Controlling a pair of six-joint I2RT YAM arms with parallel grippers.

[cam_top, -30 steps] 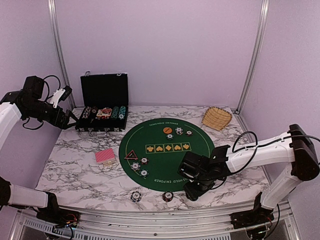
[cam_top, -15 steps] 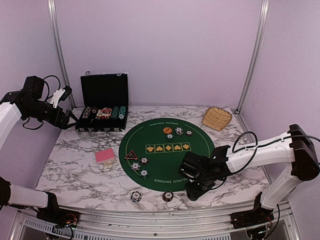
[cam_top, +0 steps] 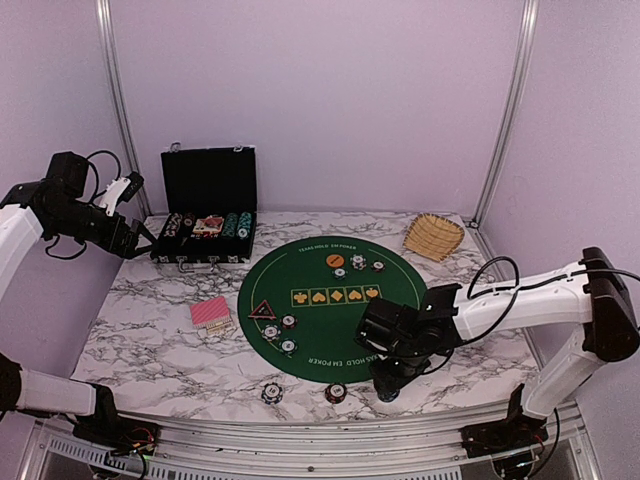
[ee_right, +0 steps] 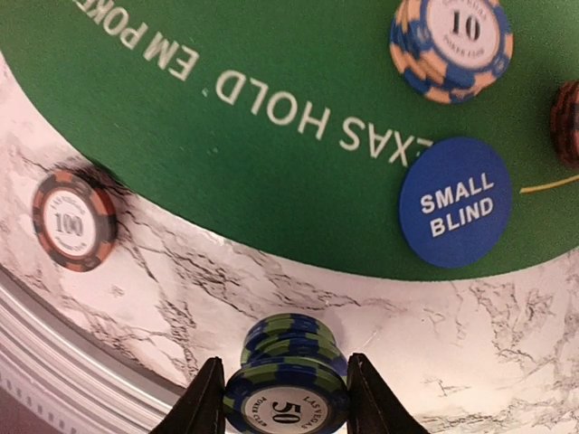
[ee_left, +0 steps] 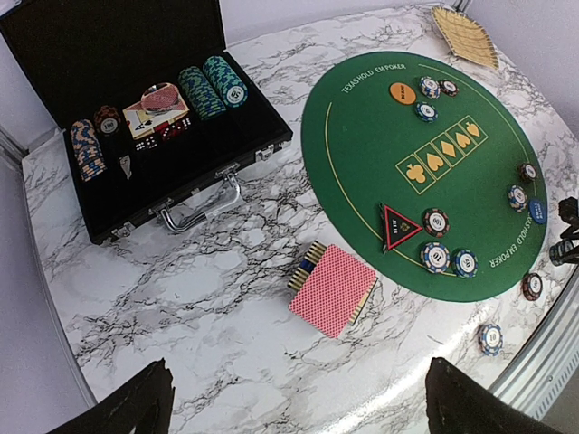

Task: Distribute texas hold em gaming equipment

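I see a black hinged chip case (cam_top: 208, 185) standing open at the far left corner of the marble tabletop (cam_top: 150, 340), a woven wicker basket (cam_top: 433, 236) at its far right corner, and a round green felt poker mat (cam_top: 330, 325) lying in the middle between them, nearer the front edge.

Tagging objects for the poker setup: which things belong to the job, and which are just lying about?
Job: blue chip stack in the right hand; other chips; blue button; orange button; triangle marker; cards.
Lying about: black case; basket.
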